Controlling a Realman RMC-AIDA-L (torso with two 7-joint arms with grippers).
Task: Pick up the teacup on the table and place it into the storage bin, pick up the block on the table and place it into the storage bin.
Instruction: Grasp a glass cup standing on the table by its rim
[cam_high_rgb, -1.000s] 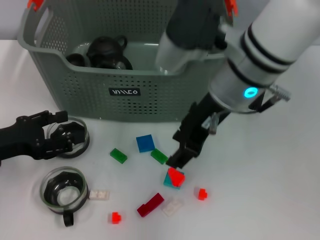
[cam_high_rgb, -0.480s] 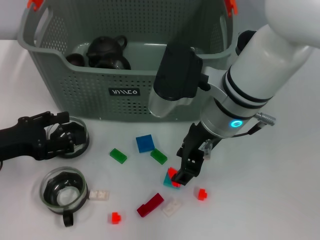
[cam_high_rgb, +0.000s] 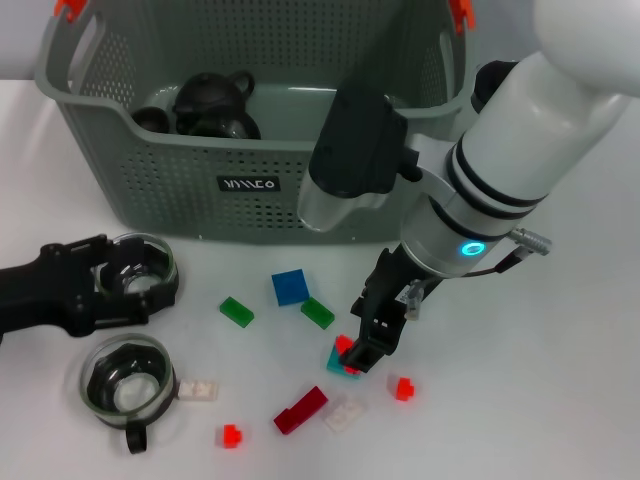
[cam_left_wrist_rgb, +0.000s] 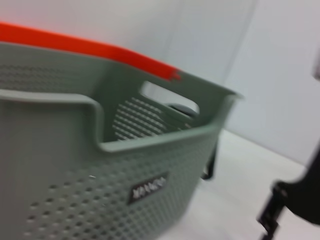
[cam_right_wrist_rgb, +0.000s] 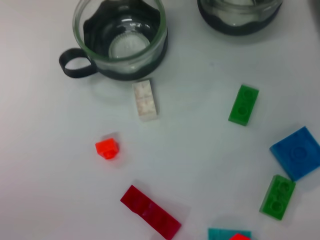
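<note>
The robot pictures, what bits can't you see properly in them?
- Right pincer, head view: its tips cover part of the red and teal blocks, so the grip is unclear.
- Left pincer, head view: open above the glass teacup; part of the cup is hidden.
- Storage bin, head view: the right arm hides its right side inside.
- Left wrist view: blurred; the bin label cannot be read.
- Right wrist view: teal block cut off by the edge.

We see our glossy white cylindrical right arm (cam_high_rgb: 520, 130) with black ring bands, a glowing cyan indicator ring, a dark grey boxy housing (cam_high_rgb: 355, 150) with a silver end, thin cables and a metal plug near the wrist, ending in a matte black right gripper (cam_high_rgb: 362, 352). Our matte black angular left gripper (cam_high_rgb: 118, 288) looks ribbed.
</note>
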